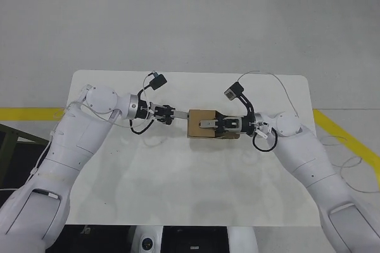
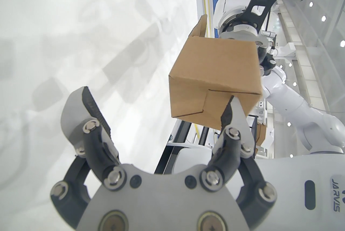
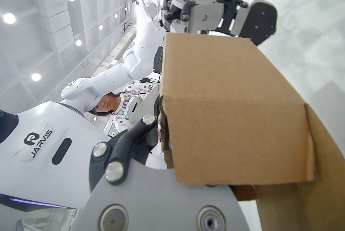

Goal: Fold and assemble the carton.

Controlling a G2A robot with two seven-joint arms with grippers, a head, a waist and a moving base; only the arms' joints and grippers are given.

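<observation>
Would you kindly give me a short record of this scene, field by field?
carton: brown, between the two arms, over the white table
right claw: shut on carton, at the end farther from the left arm
left claw: open, one fingertip at the carton's folded end
folded end: flaps closed, seams showing
other end: a flap stands out, unfolded

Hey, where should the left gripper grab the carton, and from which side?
Probably the closed end nearest the left gripper, approached straight from that end with the open jaws spanning two opposite walls. The carton lies lengthwise between the arms, the right gripper holds the far end, and the folded near end looks stiff.
</observation>
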